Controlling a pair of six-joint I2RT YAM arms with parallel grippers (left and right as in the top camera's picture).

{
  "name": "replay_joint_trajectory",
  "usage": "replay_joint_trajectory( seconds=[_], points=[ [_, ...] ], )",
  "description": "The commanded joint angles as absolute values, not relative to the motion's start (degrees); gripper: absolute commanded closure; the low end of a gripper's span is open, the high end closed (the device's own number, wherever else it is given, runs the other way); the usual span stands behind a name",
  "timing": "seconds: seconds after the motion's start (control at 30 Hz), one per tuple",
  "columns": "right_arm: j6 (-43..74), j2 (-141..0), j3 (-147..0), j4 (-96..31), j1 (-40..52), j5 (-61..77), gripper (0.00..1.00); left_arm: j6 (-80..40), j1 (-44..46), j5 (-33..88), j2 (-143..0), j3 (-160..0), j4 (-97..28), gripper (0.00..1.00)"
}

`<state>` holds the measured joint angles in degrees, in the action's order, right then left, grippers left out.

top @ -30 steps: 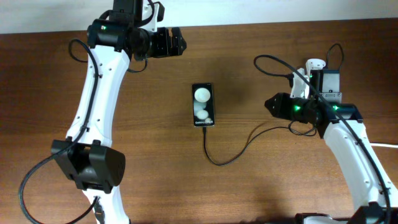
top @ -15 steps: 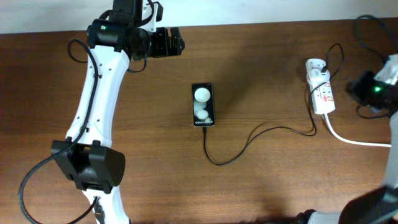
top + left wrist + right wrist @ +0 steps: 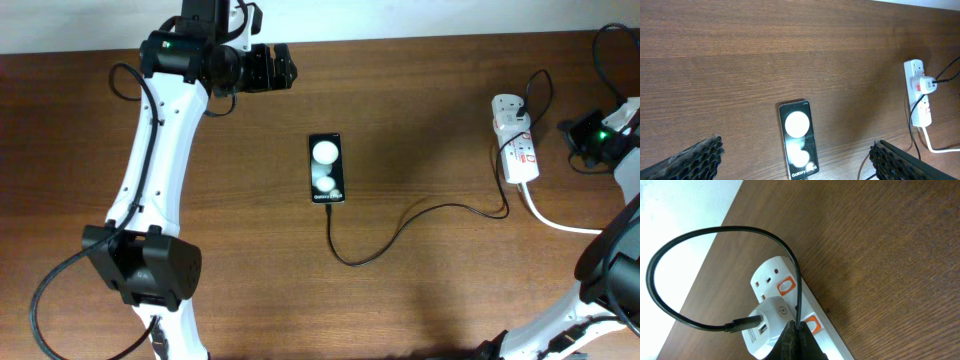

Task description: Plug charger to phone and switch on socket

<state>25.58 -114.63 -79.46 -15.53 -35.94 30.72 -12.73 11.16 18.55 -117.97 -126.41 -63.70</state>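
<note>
The black phone (image 3: 326,168) lies face up mid-table and also shows in the left wrist view (image 3: 797,142). The thin black charger cable (image 3: 400,225) runs from the phone's bottom edge, where its tip sits, to the white plug adapter (image 3: 765,325) in the white socket strip (image 3: 517,150). The strip's orange-red switches (image 3: 785,286) show in the right wrist view. My left gripper (image 3: 285,68) is open and empty, high above the table behind the phone (image 3: 797,152). My right gripper (image 3: 573,130) is shut and empty, just right of the strip (image 3: 796,329).
The strip's thick white cord (image 3: 560,222) trails off to the right edge. A loop of the charger cable (image 3: 705,235) arches over the strip's far end. The table's back edge (image 3: 400,38) meets a white wall.
My right arm has pulled back from over the socket strip to the table's right edge, uncovering the strip. The left arm, phone and cable have not moved.
</note>
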Motion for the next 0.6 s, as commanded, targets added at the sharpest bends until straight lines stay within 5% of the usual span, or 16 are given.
replay_joint_trajectory(
  seconds=[0.0,0.57],
  points=[
    [25.1,-115.1,-80.2,-15.2,-35.4,30.4,0.96,-12.1,11.1,18.0,-117.9,-126.5,-63.7,0.01],
    [22.8,-123.3,-80.2,-11.7,-30.2,27.3,0.96,-12.1,11.1,18.0,-117.9,-126.5,-63.7,0.01]
  ],
)
